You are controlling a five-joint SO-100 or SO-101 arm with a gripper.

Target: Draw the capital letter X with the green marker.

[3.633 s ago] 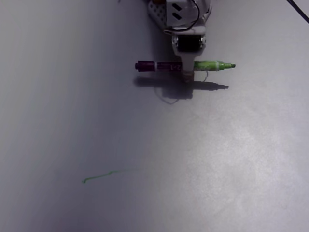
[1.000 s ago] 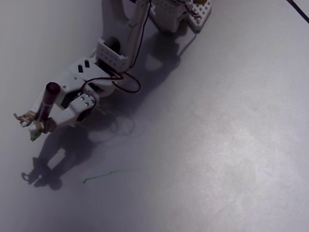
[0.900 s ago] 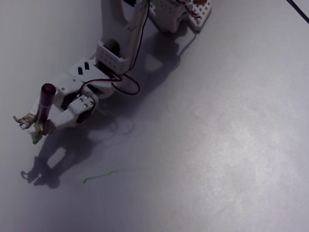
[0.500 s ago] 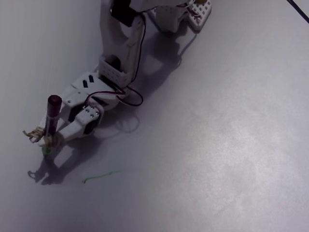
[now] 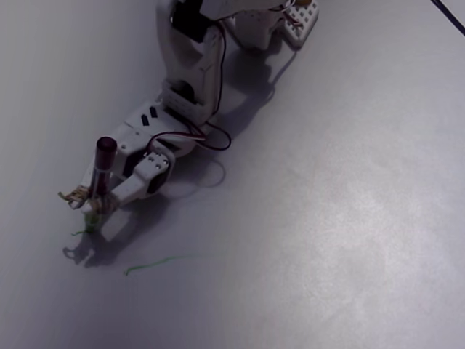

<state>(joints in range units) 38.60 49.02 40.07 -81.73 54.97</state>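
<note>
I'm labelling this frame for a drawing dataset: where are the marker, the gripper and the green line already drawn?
marker (image 5: 102, 166), fixed view, on its barrel below the dark cap.
gripper (image 5: 93, 206), fixed view, between its fingertips.
green line (image 5: 156, 263), fixed view, mid-stroke on the table.

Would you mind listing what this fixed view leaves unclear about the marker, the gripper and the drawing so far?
- Marker tip: hidden behind the gripper, so contact with the table cannot be confirmed.
- Marker colour: the body looks clear with a dark cap; too blurred to confirm green.
- Green line: faint and thin; whether it belongs to an X is unclear.
- Arm base: cut off by the top edge.
</note>
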